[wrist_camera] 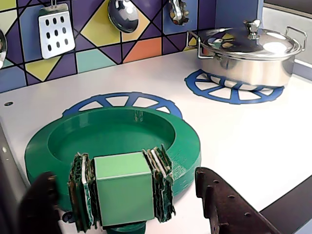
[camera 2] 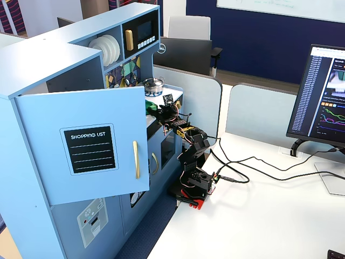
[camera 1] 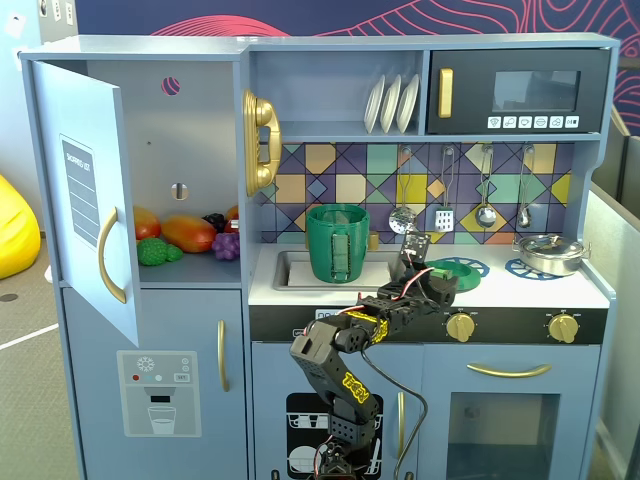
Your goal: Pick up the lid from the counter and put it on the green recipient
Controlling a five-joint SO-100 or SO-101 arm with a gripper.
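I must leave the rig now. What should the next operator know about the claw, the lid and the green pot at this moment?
Claw: open, fingers on either side of the lid's square knob, not yet closed on it.
Lid: lies flat on the white counter, over the left blue burner ring in the wrist view; not lifted.
Green pot: stands upright by the sink, left of the arm in a fixed view, with no lid on it.
Silver pot: on the other burner, has its own lid; leave it.
Done: approach to the lid.
Left: close on the knob, lift, carry left, set the lid on the green pot.
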